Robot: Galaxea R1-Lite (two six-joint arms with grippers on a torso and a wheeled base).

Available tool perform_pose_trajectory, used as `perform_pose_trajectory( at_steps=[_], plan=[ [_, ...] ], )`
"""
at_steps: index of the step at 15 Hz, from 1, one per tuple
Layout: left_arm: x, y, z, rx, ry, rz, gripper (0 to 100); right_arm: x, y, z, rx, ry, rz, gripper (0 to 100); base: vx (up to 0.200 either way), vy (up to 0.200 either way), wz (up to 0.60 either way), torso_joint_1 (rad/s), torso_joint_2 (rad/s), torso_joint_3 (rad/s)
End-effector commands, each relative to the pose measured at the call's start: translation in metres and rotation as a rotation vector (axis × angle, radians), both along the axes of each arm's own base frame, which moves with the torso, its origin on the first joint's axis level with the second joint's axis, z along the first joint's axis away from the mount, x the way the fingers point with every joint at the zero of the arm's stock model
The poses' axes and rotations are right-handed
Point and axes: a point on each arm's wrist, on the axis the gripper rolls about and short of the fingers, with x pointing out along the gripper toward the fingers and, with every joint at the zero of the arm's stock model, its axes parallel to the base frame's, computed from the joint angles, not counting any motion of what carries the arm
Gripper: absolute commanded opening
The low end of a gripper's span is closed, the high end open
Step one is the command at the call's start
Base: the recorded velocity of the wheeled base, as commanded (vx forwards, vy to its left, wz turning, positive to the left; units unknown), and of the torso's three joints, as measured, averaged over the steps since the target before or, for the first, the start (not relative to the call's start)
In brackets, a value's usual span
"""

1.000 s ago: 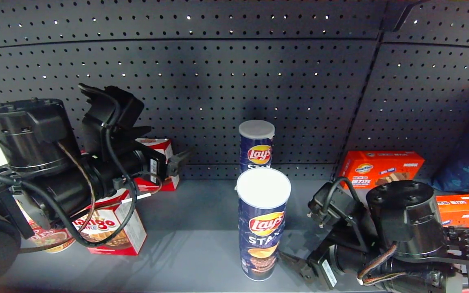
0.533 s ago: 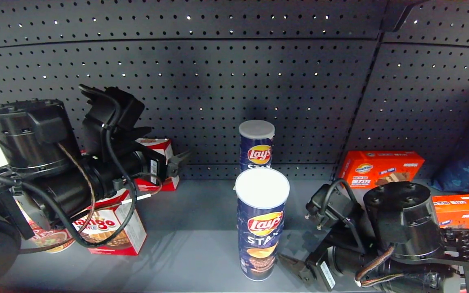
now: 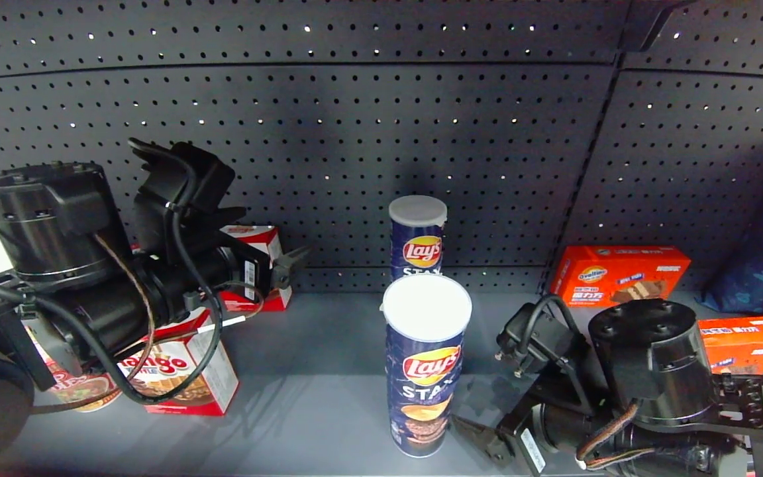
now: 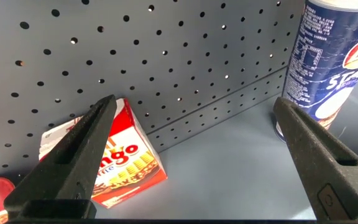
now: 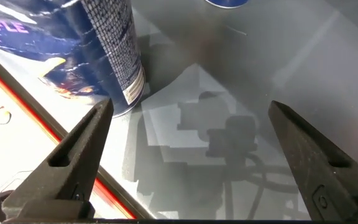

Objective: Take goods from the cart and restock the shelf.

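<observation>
- Head view: two tall crisp cans stood upright in the middle of the shelf (image 3: 315, 371), the front can (image 3: 426, 371) near the edge and the rear can (image 3: 417, 245) right behind it by the pegboard back wall.
- The right claw (image 5: 190, 109) sat low on the shelf just beside the front can. Its jaws were spread wide with nothing between them, and neither touched the can.
- By my reckoning that can had already been placed and let go, so this delivery looked finished.
- The left claw (image 4: 194, 106) hung over the left part of the shelf, jaws wide apart and empty too, well apart from both cans.
- Below and behind it were two red-and-white boxes, the near box (image 3: 189, 371) towards the front and the far box (image 3: 255, 265) against the back wall.
- Two orange boxes lay on the right side, the larger orange box (image 3: 620, 271) at the back and the smaller orange box (image 3: 746, 341) nearer the front.
- Bare shelf remained between these groups, so I judged there was room for more stock.
- What seemed left: draw the arms back, fetch another item from the cart and set it down here. How much the cart held I could not tell.
</observation>
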Motion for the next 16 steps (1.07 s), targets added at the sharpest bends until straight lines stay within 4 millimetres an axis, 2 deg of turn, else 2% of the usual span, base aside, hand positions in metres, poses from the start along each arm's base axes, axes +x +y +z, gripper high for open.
perform_pose_trajectory(
  at_steps=[1, 4, 10, 13, 16],
  plan=[
    [0.0, 0.0, 0.0, 0.0, 0.0, 0.0, 100, -0.004, -0.007, 0.007, 0.022, -0.016, -0.008, 100, 0.0, 0.0, 0.0, 0.0, 0.0, 0.0],
    [0.003, -0.002, 0.0, 0.0, -0.004, -0.003, 100, 0.001, -0.018, 0.012, 0.038, -0.031, -0.053, 100, 0.0, 0.0, 0.0, 0.0, 0.0, 0.0],
    [0.001, -0.007, 0.003, -0.01, -0.026, -0.023, 100, 0.012, -0.025, 0.019, 0.057, -0.05, -0.106, 100, 0.0, 0.0, 0.0, 0.0, 0.0, 0.0],
    [-0.007, -0.015, 0.009, -0.021, -0.047, -0.078, 100, 0.018, -0.036, 0.047, 0.13, -0.128, -0.154, 100, 0.0, 0.0, 0.0, 0.0, 0.0, 0.0],
    [-0.025, -0.003, 0.03, -0.057, -0.118, -0.063, 100, 0.013, -0.076, 0.076, 0.206, -0.231, -0.278, 100, 0.0, 0.0, 0.0, 0.0, 0.0, 0.0]
  ],
)
